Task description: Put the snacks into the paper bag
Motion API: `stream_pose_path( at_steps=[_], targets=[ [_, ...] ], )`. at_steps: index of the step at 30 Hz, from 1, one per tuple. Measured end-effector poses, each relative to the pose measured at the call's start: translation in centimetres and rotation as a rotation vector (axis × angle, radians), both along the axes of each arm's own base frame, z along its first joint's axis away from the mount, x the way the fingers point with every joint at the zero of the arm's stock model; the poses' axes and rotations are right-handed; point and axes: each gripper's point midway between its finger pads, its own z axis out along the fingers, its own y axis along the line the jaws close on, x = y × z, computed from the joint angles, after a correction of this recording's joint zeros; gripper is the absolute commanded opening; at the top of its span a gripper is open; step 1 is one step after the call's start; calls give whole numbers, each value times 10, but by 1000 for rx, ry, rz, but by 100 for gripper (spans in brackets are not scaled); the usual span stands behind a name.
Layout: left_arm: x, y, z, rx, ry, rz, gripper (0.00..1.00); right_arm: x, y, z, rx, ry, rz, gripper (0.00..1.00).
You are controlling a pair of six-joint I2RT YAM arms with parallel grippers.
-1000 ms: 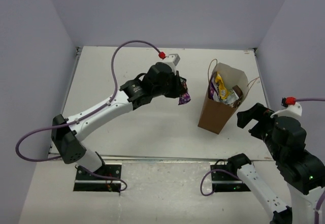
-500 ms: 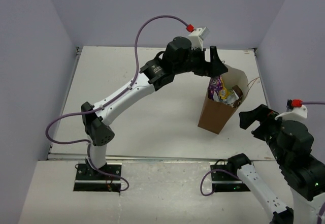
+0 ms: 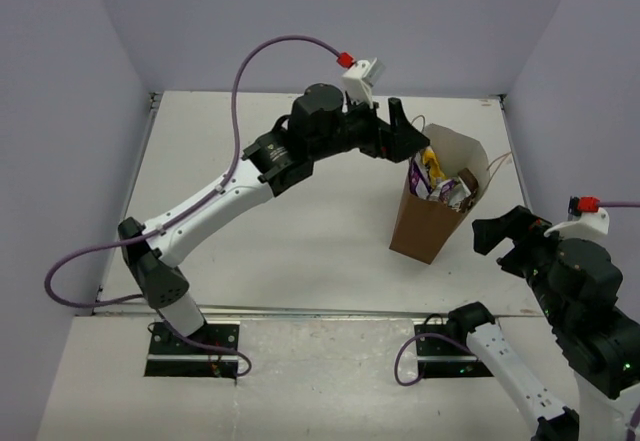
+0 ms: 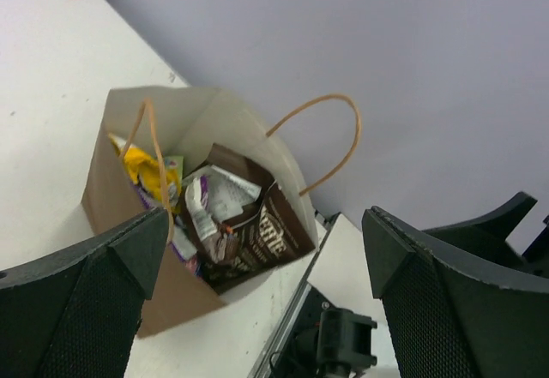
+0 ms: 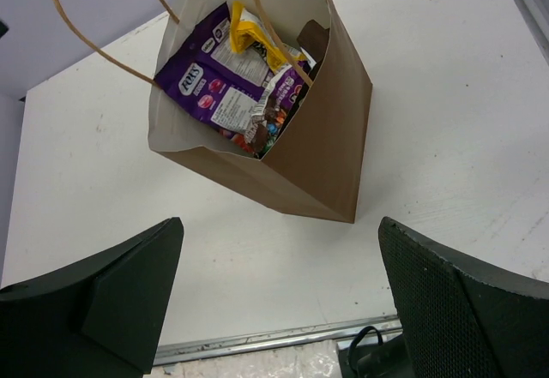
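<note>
Left hand (image 3: 404, 133): one, fingers spread wide, empty, by the bag's mouth.
Paper bag (image 3: 424, 227): one, upright on the counter (image 3: 300, 231), between both hands.
Snacks (image 5: 249, 95): inside the bag; one purple Fox's pouch (image 5: 214, 82), one yellow packet (image 5: 257, 39), one dark brown packet (image 4: 266, 237).
Right hand (image 3: 492, 237): one, wide open, empty, just beside the bag.

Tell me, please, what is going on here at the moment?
Two robot arms are packing snacks into a paper bag, which stands upright on the table. The bag holds several packets, among them a purple Fox's pouch, a yellow packet and a dark brown packet. The left gripper hovers open and empty beside the bag's mouth. The right gripper is open and empty too, off to the bag's right.
</note>
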Motion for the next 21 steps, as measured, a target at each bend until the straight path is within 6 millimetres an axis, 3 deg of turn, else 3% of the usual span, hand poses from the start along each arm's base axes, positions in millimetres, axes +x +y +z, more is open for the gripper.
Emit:
stream_pose_path(
  at_steps=[4,11,21],
  targets=[
    [-13,43,-3,18,-14,68,100,0,1,0,2,-3,7,99],
    [-24,140,-12,14,-37,297,100,-2,9,-5,4,-4,58,99],
    [-49,247,-94,118,108,613,100,-3,24,-17,20,17,140,99]
  ],
)
